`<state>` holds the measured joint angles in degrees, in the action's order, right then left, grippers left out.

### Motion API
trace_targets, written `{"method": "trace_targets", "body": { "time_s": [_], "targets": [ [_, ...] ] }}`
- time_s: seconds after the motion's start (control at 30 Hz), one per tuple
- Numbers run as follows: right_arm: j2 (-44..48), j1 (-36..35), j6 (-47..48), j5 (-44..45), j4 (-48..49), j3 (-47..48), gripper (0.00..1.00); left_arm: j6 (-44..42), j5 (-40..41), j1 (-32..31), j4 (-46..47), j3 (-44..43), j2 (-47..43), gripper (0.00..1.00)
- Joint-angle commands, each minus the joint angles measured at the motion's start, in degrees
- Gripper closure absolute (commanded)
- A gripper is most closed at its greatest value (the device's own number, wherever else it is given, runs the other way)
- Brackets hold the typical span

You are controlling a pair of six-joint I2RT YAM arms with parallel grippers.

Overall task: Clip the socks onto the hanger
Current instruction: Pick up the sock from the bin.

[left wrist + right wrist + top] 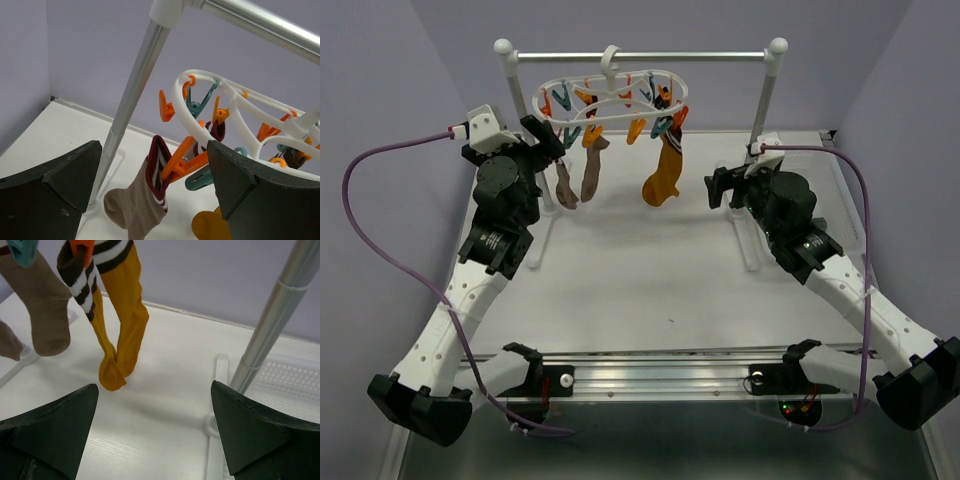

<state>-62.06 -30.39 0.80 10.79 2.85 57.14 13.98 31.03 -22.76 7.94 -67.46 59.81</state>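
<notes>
The rail (pixel 640 56) and its posts (pixel 135 95) are silver metal tube with a soft satin sheen, joined by a smooth white plastic corner piece (pixel 167 10). The hanger (pixel 235 107) is glossy white plastic, and its clips (pixel 166 106) are smooth orange and teal plastic. The socks (pixel 125 315) are matt ribbed knit cloth. The table (pixel 150 440) is matt white with a faint grain. The basket (pixel 290 377) is white perforated plastic. The fingers (pixel 60 190) of the left gripper (pixel 155 150) and the right gripper (pixel 155 390) are matt black plastic, faintly rough
</notes>
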Motion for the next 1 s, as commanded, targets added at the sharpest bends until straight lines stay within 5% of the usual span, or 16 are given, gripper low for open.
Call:
{"method": "trace_targets", "body": {
  "time_s": [0.0, 0.3, 0.6, 0.97],
  "targets": [
    [0.27, 2.08, -3.95, 3.98, -2.32, 1.65, 0.0, -1.32, -1.4, 0.09, 2.43, 0.31, -2.68, 0.01],
    [0.01, 9.55, -12.57, 10.48, -10.58, 3.76, 0.0, -3.16, -10.88, 0.18, 2.6, 4.79, -9.88, 0.01],
    [-1.12, 19.9, -25.8, 16.28, -19.34, 5.25, 0.0, -3.87, -12.21, 0.18, 2.86, 7.69, -14.2, 0.01],
    [-15.01, 35.74, -29.28, 3.11, -27.63, 8.68, 0.0, -4.66, -13.98, 0.09, 2.51, 8.31, -13.23, 0.01]
  ]
}}
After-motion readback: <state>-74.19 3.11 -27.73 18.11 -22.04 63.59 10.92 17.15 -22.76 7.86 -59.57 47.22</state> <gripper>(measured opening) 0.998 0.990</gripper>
